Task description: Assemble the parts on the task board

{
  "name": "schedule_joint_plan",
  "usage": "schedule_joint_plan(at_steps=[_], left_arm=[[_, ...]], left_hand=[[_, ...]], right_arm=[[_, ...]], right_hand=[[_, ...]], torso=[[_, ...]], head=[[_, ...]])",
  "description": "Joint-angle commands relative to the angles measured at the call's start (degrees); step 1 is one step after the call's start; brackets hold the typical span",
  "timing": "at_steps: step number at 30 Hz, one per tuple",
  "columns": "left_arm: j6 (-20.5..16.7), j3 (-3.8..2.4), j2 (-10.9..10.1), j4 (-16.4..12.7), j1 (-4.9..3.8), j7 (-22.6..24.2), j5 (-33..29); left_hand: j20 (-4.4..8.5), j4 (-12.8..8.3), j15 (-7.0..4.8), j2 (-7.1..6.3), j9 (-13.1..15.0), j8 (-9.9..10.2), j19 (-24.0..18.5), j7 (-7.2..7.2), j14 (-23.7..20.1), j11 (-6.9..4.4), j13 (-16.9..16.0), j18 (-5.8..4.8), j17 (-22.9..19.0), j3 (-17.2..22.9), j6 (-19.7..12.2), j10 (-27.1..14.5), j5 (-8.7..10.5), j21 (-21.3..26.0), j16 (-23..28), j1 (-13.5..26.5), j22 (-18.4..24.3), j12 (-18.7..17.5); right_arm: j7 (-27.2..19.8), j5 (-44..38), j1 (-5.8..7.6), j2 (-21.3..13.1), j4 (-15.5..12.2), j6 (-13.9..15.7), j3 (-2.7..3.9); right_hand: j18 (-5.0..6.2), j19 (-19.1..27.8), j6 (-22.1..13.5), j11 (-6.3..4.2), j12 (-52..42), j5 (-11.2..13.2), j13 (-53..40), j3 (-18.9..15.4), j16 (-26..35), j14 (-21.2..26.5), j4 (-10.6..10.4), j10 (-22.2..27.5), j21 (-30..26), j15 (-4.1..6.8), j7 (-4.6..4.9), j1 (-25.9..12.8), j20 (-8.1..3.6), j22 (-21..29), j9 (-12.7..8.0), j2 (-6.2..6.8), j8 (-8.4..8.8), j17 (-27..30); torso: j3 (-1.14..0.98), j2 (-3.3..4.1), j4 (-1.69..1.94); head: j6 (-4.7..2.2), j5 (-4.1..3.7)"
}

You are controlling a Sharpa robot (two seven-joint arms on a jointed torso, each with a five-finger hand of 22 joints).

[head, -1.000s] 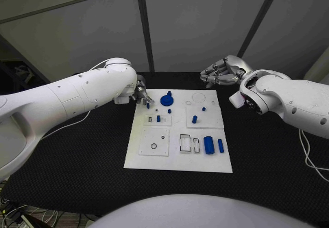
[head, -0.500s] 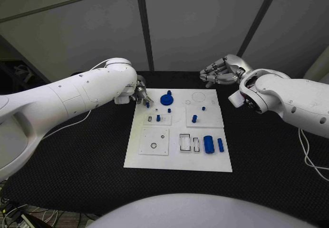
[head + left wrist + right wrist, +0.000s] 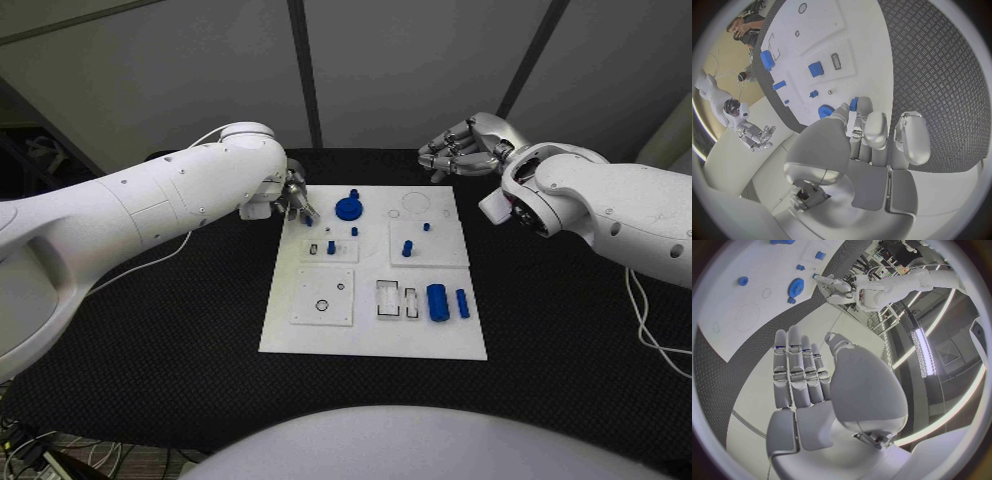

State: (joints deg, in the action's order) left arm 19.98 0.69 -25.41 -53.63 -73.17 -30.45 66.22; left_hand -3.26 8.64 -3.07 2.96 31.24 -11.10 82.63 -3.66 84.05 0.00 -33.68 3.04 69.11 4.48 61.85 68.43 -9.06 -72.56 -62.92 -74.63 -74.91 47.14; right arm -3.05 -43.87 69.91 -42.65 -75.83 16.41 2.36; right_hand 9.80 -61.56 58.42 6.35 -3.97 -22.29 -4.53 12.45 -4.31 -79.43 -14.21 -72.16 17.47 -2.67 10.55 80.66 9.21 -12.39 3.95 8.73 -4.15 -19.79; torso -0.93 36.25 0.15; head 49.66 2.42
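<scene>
over the last second little had shifted: the silver left hand (image 3: 296, 200) stayed at the upper left corner of the white task board (image 3: 374, 338), fingers pinched on a small blue peg (image 3: 854, 104) (not yet seated), while the silver right hand (image 3: 459, 150) hovered upper right, fingers loosely curled, empty.

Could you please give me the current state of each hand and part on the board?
Left silver hand: pinching a small blue part above the white task board.
Right silver hand: empty, fingers loosely curled, off the board.
Blue gear: resting on the board.
Two blue cylinders: lying flat, side by side.
</scene>
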Motion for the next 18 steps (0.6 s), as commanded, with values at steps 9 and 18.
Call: schedule_joint_plan(at_steps=[9,18], left_arm=[[-1.66,-0.01,-0.21,0.02,0.03,1.09,-3.22],[-4.38,-0.01,-1.87,-1.66,0.02,1.01,-7.54]], left_hand=[[0.37,-5.53,-0.29,-0.21,-0.1,-0.1,0.27,-0.64,0.26,-0.29,1.86,0.54,0.08,12.76,-0.48,0.35,-0.29,0.17,-0.49,-3.92,-10.2,-2.17],[0.34,-8.8,-0.34,-4.28,2.09,-3.13,0.35,-0.42,0.34,-0.28,2.75,0.58,0.09,27.33,-1.02,1.45,-0.46,0.47,-0.63,3.6,-10.3,-2.27]], right_arm=[[-0.45,-0.05,0.1,-0.04,-0.08,-0.3,0.02],[-0.38,-0.05,0.11,-0.16,-0.03,-0.37,0.02]], right_hand=[[0.62,0.03,-0.24,-0.03,0.17,-0.27,-0.05,-0.21,0.35,0.22,-0.02,0.22,-0.27,-0.19,0.02,-0.25,0.2,0.06,-0.06,-0.03,0.19,0.02],[0.63,0.01,-0.26,-0.01,0.16,-0.31,-0.05,-0.2,0.37,0.24,-0.01,0.24,-0.32,-0.2,0.04,-0.24,0.22,0.09,-0.05,-0.08,0.19,0.02]], torso=[[0.01,-0.02,0.03],[-0.02,-0.08,0.08]], head=[[0.03,0.27],[0.07,0.46]])
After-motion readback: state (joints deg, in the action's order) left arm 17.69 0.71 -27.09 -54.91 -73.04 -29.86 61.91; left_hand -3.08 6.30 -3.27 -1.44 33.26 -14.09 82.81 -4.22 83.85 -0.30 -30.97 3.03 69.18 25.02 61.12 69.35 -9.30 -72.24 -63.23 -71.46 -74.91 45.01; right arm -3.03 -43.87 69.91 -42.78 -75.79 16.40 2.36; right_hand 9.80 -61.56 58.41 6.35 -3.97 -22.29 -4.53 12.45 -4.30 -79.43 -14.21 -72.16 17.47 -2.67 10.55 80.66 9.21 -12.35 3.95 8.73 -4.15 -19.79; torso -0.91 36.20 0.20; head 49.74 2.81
